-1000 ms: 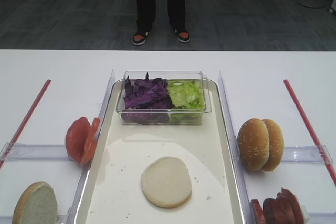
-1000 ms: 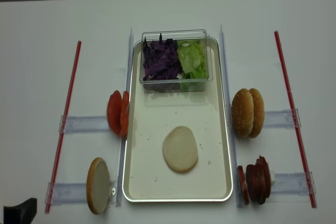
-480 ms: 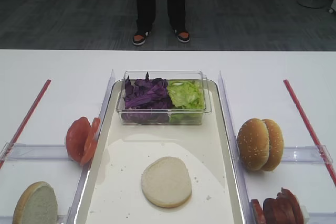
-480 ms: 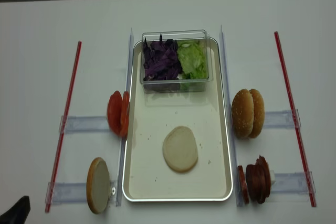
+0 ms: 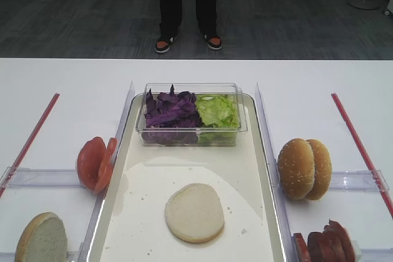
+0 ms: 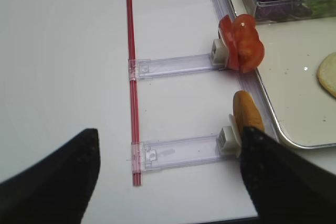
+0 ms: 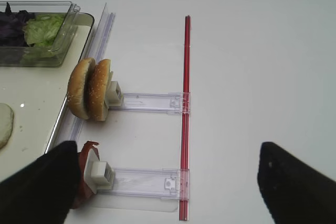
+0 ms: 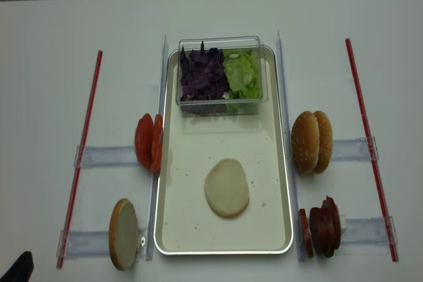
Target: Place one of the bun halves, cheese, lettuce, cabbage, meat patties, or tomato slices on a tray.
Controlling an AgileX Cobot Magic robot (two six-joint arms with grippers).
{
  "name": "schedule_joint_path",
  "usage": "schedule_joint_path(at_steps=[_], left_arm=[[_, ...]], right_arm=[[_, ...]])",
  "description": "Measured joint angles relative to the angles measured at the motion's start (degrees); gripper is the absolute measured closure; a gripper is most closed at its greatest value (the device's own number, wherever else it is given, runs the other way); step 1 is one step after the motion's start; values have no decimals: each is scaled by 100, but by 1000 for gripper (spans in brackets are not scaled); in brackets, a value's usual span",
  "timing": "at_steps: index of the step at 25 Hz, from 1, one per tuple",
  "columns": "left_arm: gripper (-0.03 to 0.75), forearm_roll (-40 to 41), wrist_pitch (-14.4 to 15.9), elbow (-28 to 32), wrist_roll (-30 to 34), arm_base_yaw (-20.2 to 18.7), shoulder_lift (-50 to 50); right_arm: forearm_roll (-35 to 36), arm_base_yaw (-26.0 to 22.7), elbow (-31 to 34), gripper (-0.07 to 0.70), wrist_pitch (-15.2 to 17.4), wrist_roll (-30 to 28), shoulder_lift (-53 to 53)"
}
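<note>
One bun half [image 5: 194, 212] [image 8: 227, 187] lies flat on the tray [image 5: 184, 170] [image 8: 218, 137]. A second bun half [image 8: 123, 233] [image 6: 247, 119] stands upright in a holder left of it, beside my left gripper's right finger. Tomato slices [image 5: 96, 163] [image 6: 241, 50] stand further back. Cabbage [image 5: 171, 111] and lettuce [image 5: 216, 111] fill a tub at the tray's far end. Meat patties [image 8: 320, 227] [image 7: 80, 189] stand at the near right, partly behind my right gripper's left finger. No cheese is in view. My left gripper [image 6: 168, 177] and right gripper [image 7: 168, 182] are both open and hold nothing.
Two sesame-topped buns [image 5: 304, 169] [image 7: 90, 88] stand in a holder right of the tray. Red strips [image 8: 80, 156] [image 8: 369, 143] run along both sides, with clear rails [image 6: 178, 150] [image 7: 142, 179] under my grippers. A person [image 5: 187, 4] stands beyond the table's far edge.
The dark tip of my left gripper has slid down toward the bottom-left corner of the realsense view. The food has not moved.
</note>
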Motion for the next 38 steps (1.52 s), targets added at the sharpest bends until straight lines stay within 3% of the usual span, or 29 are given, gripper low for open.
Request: schedule_joint_path(at_steps=[11,38], left_arm=[[193,-400,-32,13,594,0,0],[193,-203,-37,13,209,0,0]], right_arm=[[0,0,0,-62,0,-10,0],[37,0,0,-62,-11,-9,0]])
